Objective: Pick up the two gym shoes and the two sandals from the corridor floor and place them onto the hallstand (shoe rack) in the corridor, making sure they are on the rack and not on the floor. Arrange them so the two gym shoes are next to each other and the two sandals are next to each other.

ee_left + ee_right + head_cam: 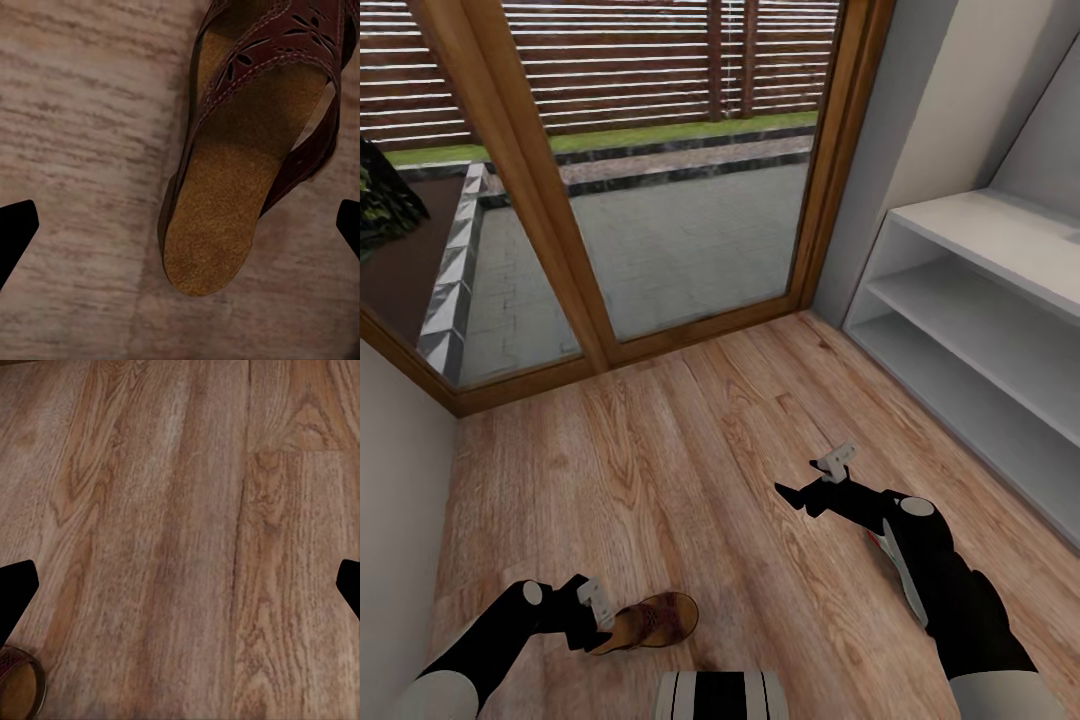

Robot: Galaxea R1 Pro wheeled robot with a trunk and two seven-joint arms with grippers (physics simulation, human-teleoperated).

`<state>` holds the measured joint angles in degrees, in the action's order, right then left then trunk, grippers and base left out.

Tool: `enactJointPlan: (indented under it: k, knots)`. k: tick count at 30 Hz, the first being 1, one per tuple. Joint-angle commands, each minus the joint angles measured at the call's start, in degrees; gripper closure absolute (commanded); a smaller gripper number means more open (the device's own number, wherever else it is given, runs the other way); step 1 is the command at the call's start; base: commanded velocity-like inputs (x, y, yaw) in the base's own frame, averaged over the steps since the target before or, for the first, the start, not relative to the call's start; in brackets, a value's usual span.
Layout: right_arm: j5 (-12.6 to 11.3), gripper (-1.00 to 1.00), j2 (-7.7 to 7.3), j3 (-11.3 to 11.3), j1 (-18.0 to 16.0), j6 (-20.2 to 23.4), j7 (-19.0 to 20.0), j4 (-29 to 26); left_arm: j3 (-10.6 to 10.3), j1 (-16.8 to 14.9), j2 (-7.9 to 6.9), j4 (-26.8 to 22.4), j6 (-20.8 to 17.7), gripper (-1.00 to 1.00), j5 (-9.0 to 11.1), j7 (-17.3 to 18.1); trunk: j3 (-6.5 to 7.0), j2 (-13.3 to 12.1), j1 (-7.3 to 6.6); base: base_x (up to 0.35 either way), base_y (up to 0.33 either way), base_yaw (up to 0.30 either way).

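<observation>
One dark brown sandal [658,619] lies on the wood-plank corridor floor [660,470] near the bottom of the head view. My left gripper [596,606] is right at its heel end and open. In the left wrist view the sandal [232,187] lies below the gripper [180,231], whose fingertips [15,234] stand wide apart without touching it. My right gripper [815,478] hovers open over bare floor [187,510]. A sliver of sandal [18,682] shows at a corner of the right wrist view. A white and red shape [890,555], perhaps a gym shoe, peeks from under my right forearm. The pale grey hallstand [980,330] stands at the right.
A wood-framed glass door [660,200] closes the far end of the corridor, with a paved yard behind it. A pale wall [395,480] borders the left side. Open floor lies between my two arms.
</observation>
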<state>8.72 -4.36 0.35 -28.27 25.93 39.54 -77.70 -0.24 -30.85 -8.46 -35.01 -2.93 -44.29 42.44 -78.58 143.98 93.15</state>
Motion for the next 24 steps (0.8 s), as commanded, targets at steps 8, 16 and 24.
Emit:
enactJointPlan:
  k: [8, 16, 24]
  knots:
    - [0.46, -1.0, -0.19, -0.08, -0.03, 0.21, 0.27, -0.12, -0.08, 0.0, 0.18, -0.29, -0.24, -1.0, -0.18, 0.27, -1.59, 0.11, 0.17, 0.0, 0.0, 0.0]
    - [0.5, -1.0, -0.21, -0.09, -0.03, 0.25, 0.27, -0.1, -0.1, 0.0, 0.19, -0.32, -0.24, -1.0, -0.19, 0.27, -3.36, 0.22, 0.38, 0.0, 0.0, 0.0]
    - [0.51, -1.0, -0.21, -0.17, -0.03, 0.26, 0.27, -0.09, -0.11, 0.0, 0.19, -0.37, -0.23, -1.0, -0.19, 0.27, -5.14, 0.32, 0.58, 0.0, 0.0, 0.0]
